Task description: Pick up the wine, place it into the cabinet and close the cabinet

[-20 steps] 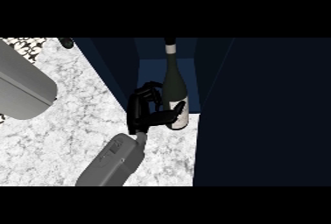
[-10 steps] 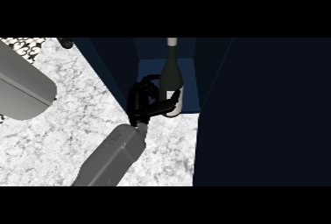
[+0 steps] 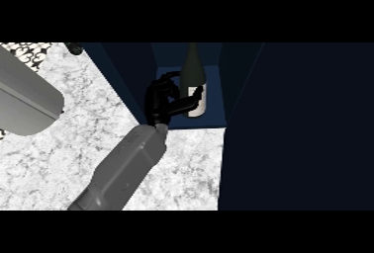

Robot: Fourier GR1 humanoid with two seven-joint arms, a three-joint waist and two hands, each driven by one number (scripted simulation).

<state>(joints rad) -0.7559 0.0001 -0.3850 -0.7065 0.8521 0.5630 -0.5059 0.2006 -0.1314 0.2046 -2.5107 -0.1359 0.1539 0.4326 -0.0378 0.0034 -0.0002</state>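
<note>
Wine bottle [image 3: 194, 81] stands inside the cabinet [image 3: 241, 84], in the narrow blue compartment at the top middle of the head view. Dark neck points toward the top edge; white label lower down, near the compartment's front lip. Bottle looks upright, seen from steeply above.

Right hand [image 3: 165, 101] is at the bottle's left side, just inside the cabinet opening. Fingers [image 3: 186, 103] curl round the bottle's lower body, partly over the label, so the hand is grasping the bottle. Another part of the hand arches up left of the bottle's shoulder; can't tell if that part touches the glass. Grey forearm [image 3: 124, 168] runs from the cabinet opening down and left to the lower edge, over the marble counter [image 3: 95, 113].

Cabinet: dark blue walls either side of the bottle, a wide dark panel [image 3: 300, 128] right of the compartment filling the right part of the view. Can't tell if that panel is the door or a side wall. Opening is uncovered, bottle partly hidden by the fingers.

Second grey forearm [image 3: 25, 99] lies well left of the cabinet, by the left edge, over the counter. Its hand isn't visible. Small dark object [image 3: 73, 47] sits at the top of the counter, left of the cabinet; too small to ID.
</note>
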